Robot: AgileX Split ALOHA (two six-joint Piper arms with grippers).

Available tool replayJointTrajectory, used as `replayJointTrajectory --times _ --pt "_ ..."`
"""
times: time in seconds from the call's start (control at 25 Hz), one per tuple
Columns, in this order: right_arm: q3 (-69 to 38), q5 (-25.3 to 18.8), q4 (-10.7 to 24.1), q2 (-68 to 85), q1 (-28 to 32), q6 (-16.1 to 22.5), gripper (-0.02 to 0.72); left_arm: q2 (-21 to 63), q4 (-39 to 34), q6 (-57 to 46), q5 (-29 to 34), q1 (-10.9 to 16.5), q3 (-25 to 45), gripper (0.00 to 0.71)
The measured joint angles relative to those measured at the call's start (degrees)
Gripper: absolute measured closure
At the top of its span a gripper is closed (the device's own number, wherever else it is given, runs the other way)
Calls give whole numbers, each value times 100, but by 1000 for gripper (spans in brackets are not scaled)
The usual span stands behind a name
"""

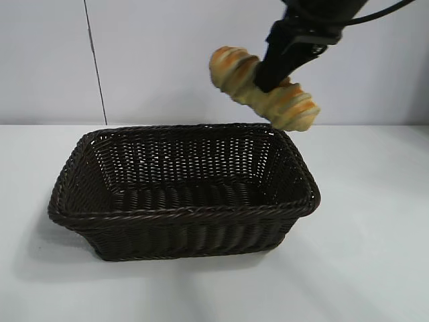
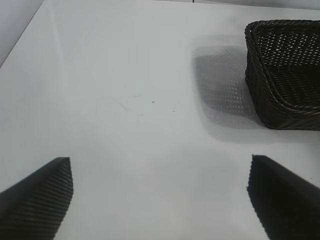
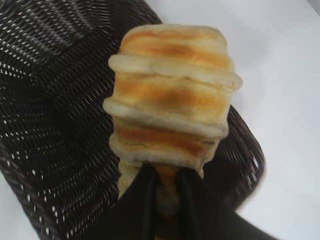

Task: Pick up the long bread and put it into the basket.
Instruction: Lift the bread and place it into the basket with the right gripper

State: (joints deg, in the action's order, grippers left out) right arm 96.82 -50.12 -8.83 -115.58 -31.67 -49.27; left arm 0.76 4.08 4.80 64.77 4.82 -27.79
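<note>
My right gripper (image 1: 268, 82) is shut on the long bread (image 1: 234, 72), a golden-tan loaf with orange-brown stripes, and holds it in the air above the far right corner of the basket (image 1: 181, 213). In the right wrist view the bread (image 3: 172, 95) is pinched at its middle by the gripper (image 3: 167, 177), with the dark woven basket (image 3: 50, 125) below it. My left gripper (image 2: 160, 195) is open and empty over the bare table, well away from the basket (image 2: 285, 107).
The white table (image 1: 375, 255) spreads around the basket. A white wall with a thin dark cable (image 1: 95, 64) stands behind.
</note>
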Motion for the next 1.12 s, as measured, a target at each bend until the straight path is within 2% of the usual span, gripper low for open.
replayJointTrajectory --times 0.08,0.44,0.76,0.84,1.0,1.08,1.12 --pt "162 23 127 -313 -148 -63 620 0 0 0 0 0 0 23" --pt "223 496 237 -1144 -303 -185 620 0 0 0 0 0 0 23" --pt "273 483 264 -1184 -303 -185 606 0 0 0 0 0 0 23" --pt "273 459 264 -1179 -303 -179 524 0 0 0 0 0 0 23" --pt "352 357 258 -1064 -303 -13 204 0 0 0 0 0 0 23" --pt "438 317 240 -915 -303 177 91 0 0 0 0 0 0 23" --pt "489 290 233 -836 -303 319 59 0 0 0 0 0 0 23"
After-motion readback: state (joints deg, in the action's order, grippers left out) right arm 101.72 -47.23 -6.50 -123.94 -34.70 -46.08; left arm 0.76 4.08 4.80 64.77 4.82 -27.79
